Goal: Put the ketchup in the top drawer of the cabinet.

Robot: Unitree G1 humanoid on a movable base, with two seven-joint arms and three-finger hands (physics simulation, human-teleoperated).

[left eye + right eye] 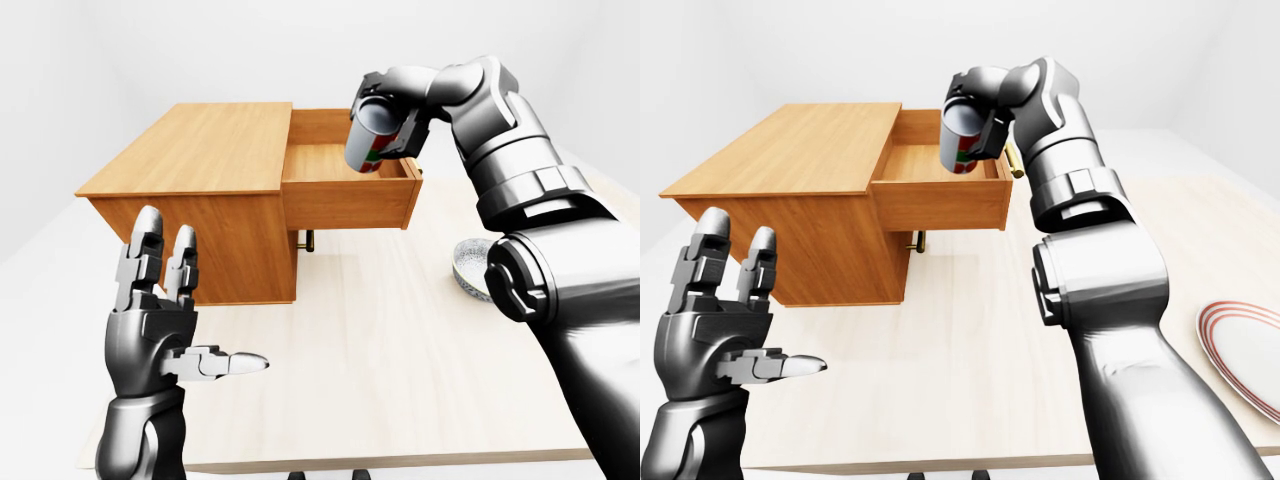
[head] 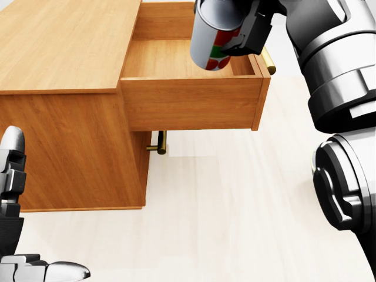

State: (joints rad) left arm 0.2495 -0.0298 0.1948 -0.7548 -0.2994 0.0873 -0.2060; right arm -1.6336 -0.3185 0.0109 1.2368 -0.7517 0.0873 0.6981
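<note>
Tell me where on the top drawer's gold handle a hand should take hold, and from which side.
Grip the bar of the gold handle around its middle, coming from the right in the head view. It stands off the open top drawer front, leaving room for fingers behind it. The right hand with the ketchup hides part of it.

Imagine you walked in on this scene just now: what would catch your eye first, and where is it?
The right hand grips a tilted ketchup container over the open top drawer of the cabinet, at the top of each view. Next, the left hand stands open and empty at the eye views' lower left. A plate lies on the table at right.
</note>
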